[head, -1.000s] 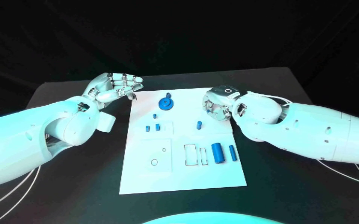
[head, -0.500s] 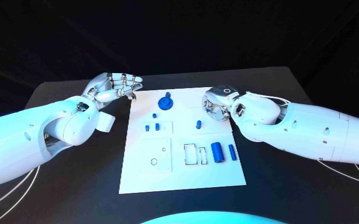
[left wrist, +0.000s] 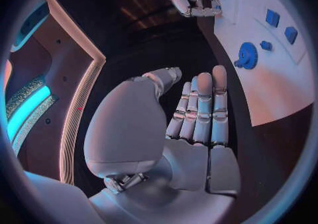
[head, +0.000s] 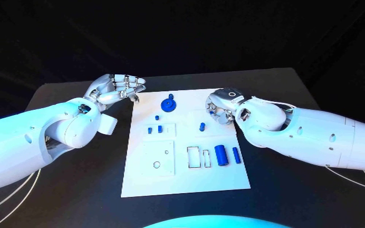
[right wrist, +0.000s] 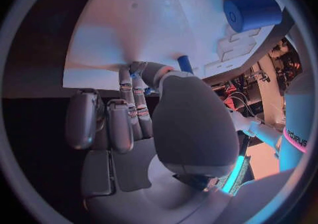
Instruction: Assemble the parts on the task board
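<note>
Small blue peg (head: pixel 202 127) lies just inboard of right hand (head: pixel 221 107), fingers curled w/ another small blue part held, nearer than empty curled left hand (head: pixel 118 89).

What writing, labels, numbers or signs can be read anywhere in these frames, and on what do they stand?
No text can be read for certain.
Pink band on a white object at the rim of the right wrist view: dark lettering, too blurred and bent to read.
Task board: outlined recesses, no writing.
Blue parts, such as the large cylinder and the gear: no marks.
Left hand and right hand: no legible labels.
</note>
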Available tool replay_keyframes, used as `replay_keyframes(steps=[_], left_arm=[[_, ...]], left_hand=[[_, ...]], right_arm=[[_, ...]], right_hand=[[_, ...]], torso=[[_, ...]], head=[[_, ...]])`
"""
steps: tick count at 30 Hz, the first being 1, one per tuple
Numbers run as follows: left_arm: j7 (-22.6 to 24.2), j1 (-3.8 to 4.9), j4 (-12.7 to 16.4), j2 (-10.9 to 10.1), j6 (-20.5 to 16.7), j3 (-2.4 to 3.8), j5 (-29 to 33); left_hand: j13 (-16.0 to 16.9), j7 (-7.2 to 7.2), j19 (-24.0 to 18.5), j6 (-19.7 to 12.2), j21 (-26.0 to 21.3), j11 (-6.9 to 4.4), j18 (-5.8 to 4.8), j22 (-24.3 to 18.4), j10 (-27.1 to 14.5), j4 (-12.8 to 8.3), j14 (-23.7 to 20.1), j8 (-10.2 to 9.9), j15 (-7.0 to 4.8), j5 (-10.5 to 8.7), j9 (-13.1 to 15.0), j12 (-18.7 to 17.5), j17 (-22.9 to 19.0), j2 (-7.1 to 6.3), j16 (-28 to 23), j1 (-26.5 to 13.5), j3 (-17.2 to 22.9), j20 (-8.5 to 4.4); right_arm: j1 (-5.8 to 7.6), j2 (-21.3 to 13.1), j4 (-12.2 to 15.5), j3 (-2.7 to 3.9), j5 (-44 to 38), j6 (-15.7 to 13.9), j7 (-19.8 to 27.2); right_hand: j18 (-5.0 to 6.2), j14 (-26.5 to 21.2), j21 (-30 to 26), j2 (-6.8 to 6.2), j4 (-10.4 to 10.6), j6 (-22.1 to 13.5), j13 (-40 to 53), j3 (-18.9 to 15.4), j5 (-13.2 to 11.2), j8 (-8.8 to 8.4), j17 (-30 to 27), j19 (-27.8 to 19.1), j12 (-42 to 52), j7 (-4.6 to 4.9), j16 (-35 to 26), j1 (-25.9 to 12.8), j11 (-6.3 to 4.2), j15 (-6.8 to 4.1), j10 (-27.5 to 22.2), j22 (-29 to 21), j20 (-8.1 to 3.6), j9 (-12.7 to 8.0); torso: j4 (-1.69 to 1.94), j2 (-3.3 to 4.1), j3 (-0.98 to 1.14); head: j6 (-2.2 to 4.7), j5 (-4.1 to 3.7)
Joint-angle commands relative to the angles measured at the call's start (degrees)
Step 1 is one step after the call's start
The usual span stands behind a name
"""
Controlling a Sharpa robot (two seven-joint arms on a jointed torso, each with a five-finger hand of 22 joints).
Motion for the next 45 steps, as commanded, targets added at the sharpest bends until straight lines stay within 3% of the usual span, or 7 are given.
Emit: replay_keyframes(steps=[1, 17, 36, 41, 45], left_arm=[[0.3, 0.01, 0.2, 0.0, 0.5, 0.04, -0.1], [0.2, 0.01, -0.1, 0.0, 0.6, 0.04, -0.1], [0.1, 0.0, -0.4, 0.1, 0.7, 0.04, -0.1], [0.2, 0.0, -0.5, 0.2, 0.6, 0.04, -0.1], [0.3, -0.01, -0.5, 0.2, 0.6, 0.04, -0.1]], left_hand=[[-0.1, -0.09, -0.1, -0.4, -0.2, -0.06, 0.3, -0.1, -0.5, 0.0, -0.5, -0.2, -0.08, 0.21, -0.1, 0.3, -0.1, 0.3, -0.2, 0.4, -0.3, 0.28], [-0.1, -0.05, -0.1, -0.5, -0.2, -0.02, 0.31, -0.1, -0.6, -0.1, -0.5, -0.2, -0.05, 0.24, -0.1, 0.3, -0.1, 0.31, -0.2, 0.6, -0.3, 0.31], [-0.1, 0.01, -0.1, -0.7, -0.3, 0.04, 0.31, -0.1, -0.8, -0.1, -0.6, -0.3, 0.0, 0.26, -0.1, 0.4, -0.1, 0.31, -0.3, 0.6, -0.4, 0.35], [-0.1, 0.01, -0.1, -0.7, -0.3, 0.04, 0.31, -0.1, -0.8, -0.1, -0.6, -0.3, 0.0, 0.26, -0.1, 0.4, -0.1, 0.31, -0.3, 0.6, -0.4, 0.35], [-0.1, 0.01, -0.1, -0.7, -0.3, 0.04, 0.31, -0.1, -0.8, -0.1, -0.6, -0.3, 0.0, 0.26, -0.1, 0.4, -0.1, 0.31, -0.3, 0.6, -0.4, 0.35]], right_arm=[[-1.15, 0.3, 0.1, -0.87, 0.4, 1.6, 0.4], [-0.12, -1.4, 2.3, -0.25, 1.8, -4.0, 1.5], [0.62, -5.8, 8.4, 0.71, 7.2, -12.2, 5.7], [0.53, -5.7, 10.9, 0.75, 8.2, -12.6, 6.5], [0.29, -4.8, 12.9, 0.75, 8.5, -11.7, 6.8]], right_hand=[[-1.08, 2.8, 0.4, 1.15, -0.3, 0.5, 0.0, 0.1, -0.3, 0.27, -0.1, 1.1, 0.1, -0.04, 0.1, 0.7, -1.5, -0.38, 1.8, 6.3, -0.2, 0.0], [-1.11, 2.8, 0.6, 1.1, -0.7, 0.6, 0.1, 0.4, -0.8, 0.41, -0.1, 1.1, -0.1, -0.05, 0.0, 0.2, -1.55, -0.44, 2.1, 6.4, -0.27, 0.3], [-1.12, 2.8, 0.7, 1.15, -1.0, 0.5, 0.2, 0.8, -1.5, 0.44, -0.1, 1.1, -0.4, -0.02, 0.0, -0.1, -1.54, -0.49, 2.1, 6.6, -0.34, 0.5], [-1.12, 2.8, 0.7, 1.16, -1.1, 0.4, 0.2, 0.8, -1.5, 0.44, -0.2, 1.1, -0.4, 0.0, 0.0, -0.1, -1.53, -0.52, 2.1, 6.6, -0.36, 0.6], [-1.07, 2.7, 0.4, 1.16, -1.1, 0.4, 0.2, 0.9, -1.6, 0.43, -0.4, 1.0, -0.4, 0.03, -0.1, -0.1, -1.52, -0.53, 2.1, 6.5, -0.37, 0.6]], torso=[[0.0, -0.02, 0.01], [-0.02, -0.02, 0.01], [-0.05, -0.01, 0.08], [-0.06, -0.01, 0.07], [-0.01, -0.01, 0.0]], head=[[0.04, 0.02], [0.27, -0.09], [0.67, 0.25], [0.7, 0.96], [0.51, 2.02]])
